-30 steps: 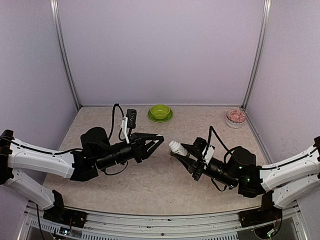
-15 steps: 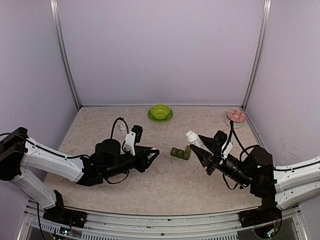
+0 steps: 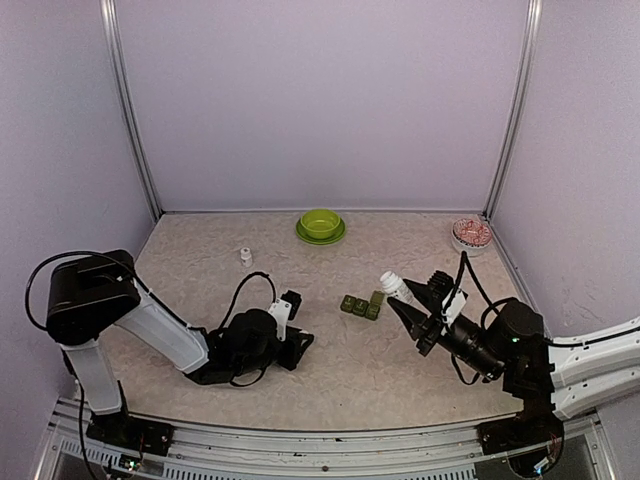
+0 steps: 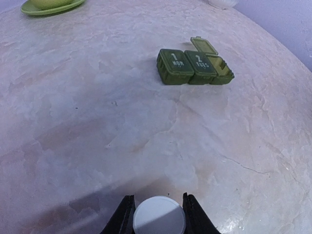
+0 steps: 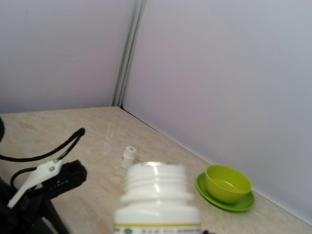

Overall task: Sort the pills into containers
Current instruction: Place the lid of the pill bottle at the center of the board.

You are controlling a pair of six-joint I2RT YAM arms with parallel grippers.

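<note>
The containers are a dark green pill box [image 3: 362, 305] [image 4: 195, 66] with three compartments in a row at mid-table; its right-hand lid stands open, the other two are shut. My left gripper [image 3: 300, 343] [image 4: 157, 200] is low over the table, near-left of the box, shut on a flat white round cap [image 4: 159, 216]. My right gripper [image 3: 408, 297] hovers just right of the box, shut on a white bottle [image 3: 393, 285] [image 5: 157, 195]. The bottle's threaded neck is uncapped. No pills show in any view.
A lime green bowl on a saucer [image 3: 320, 225] [image 5: 228, 184] stands at the back centre. A dish of pink and white bits [image 3: 471, 233] sits at the back right corner. A small white bottle [image 3: 245, 256] [image 5: 128, 156] stands at the back left.
My left arm has pulled back and sunk low towards the near edge, cap still in its fingers. The right arm has drawn right with the bottle, uncovering the pill box.
</note>
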